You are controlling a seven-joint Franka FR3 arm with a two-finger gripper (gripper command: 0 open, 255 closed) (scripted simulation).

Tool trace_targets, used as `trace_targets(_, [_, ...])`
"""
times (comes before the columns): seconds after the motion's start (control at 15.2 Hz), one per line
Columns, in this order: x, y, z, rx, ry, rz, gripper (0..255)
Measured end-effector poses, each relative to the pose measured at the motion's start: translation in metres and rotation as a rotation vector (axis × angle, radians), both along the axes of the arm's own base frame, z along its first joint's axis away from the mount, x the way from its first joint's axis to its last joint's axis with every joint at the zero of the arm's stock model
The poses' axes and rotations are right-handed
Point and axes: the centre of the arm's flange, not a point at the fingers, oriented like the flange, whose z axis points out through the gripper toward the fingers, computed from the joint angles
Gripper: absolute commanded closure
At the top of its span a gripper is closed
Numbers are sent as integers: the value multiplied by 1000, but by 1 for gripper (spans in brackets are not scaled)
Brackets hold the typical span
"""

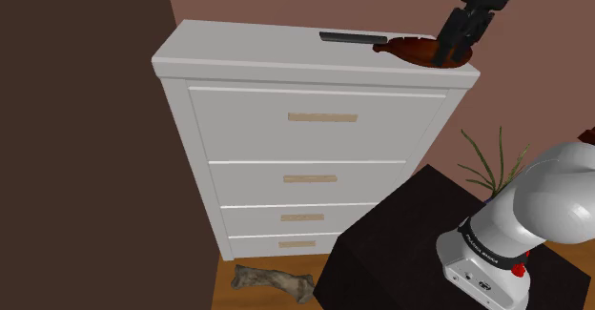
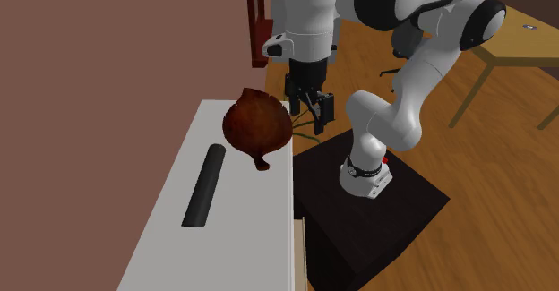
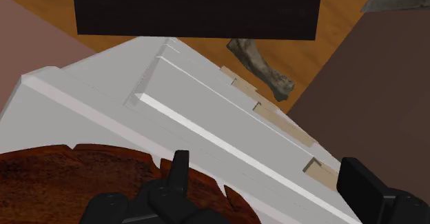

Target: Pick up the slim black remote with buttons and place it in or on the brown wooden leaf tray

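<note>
A slim black remote (image 1: 348, 37) (image 2: 204, 186) lies flat on top of the white dresser (image 1: 248, 51) (image 2: 170, 244), near its back edge. Just beside the remote's end sits the dark brown leaf tray (image 1: 420, 51) (image 2: 257, 125) (image 3: 83, 181), at the dresser's corner with its stem toward the remote. My black gripper (image 1: 453, 55) (image 2: 309, 101) (image 3: 269, 181) hangs open at the tray's outer rim, over the dresser's front corner. One finger (image 3: 180, 171) stands over the tray's edge, the other (image 3: 358, 181) past the drawer fronts. Nothing is between them.
The dresser has several drawers with pale handles (image 1: 322, 117). My black stand (image 1: 420, 232) (image 2: 376, 209) is close to its front. A grey bone-shaped object (image 1: 275, 281) (image 3: 265, 67) lies on the wooden floor. A spiky plant (image 1: 491, 160) and a wooden table (image 2: 528, 43) stand nearby.
</note>
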Motion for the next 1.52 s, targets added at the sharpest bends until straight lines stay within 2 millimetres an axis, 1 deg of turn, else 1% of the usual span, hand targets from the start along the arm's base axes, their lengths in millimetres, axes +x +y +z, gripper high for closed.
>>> trace_targets(0.07, [0, 0, 0, 0, 0, 0, 0])
trace_targets(0.2, [15, -3, 1, -10, -5, 51, 0])
trace_targets(0.46, [62, -11, 2, -42, -19, 215, 0])
trace_targets(0.53, [76, -12, 1, -51, -24, 258, 0])
trace_targets(0.73, [114, -9, 2, -77, -36, 390, 0])
trace_targets(0.92, [151, 0, 7, -102, -47, 522, 0])
trace_targets(0.99, [163, 9, 10, -111, -51, 567, 0])
trace_targets(1.06, [176, 10, 11, -120, -56, 609, 0])
trace_targets(1.19, [198, 16, 8, -137, -63, 697, 0])
trace_targets(1.39, [236, 36, 12, -164, -75, 830, 0])
trace_targets(1.45, [246, 44, 15, -172, -78, 872, 0])
trace_targets(1.52, [251, 48, 12, -176, -80, 894, 0])
